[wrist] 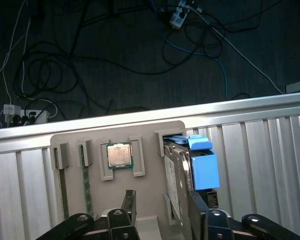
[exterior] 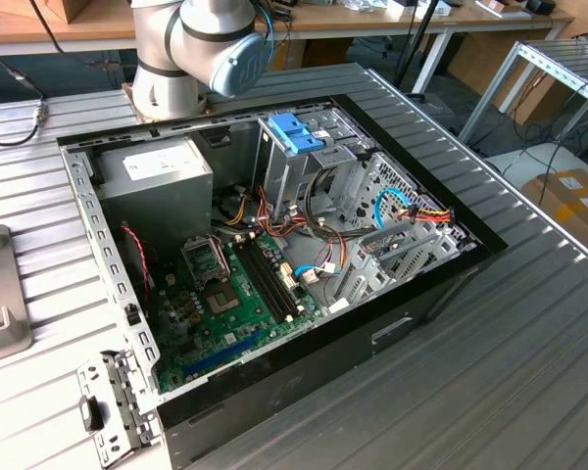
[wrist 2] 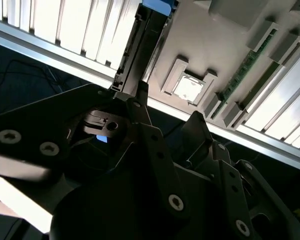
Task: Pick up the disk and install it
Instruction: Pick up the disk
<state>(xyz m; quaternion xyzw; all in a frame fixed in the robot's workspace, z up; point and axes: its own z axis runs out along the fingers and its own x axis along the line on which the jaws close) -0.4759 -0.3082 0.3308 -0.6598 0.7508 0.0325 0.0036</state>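
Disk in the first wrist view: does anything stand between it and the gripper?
Nothing visible does. The disk stands on edge in a slot of the beige holder, and the open gripper is close to it. The processor chip lies in its own recess to one side.

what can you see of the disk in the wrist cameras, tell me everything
In the first wrist view, the flat silver-grey metal disk with bright blue plastic rails stands on edge in a slot of the beige holder plate. Its broad face carries a pale label; a blue rail with a tab runs along one side. The open end effector straddles it, one finger clear of its face; contact on the other side cannot be told.
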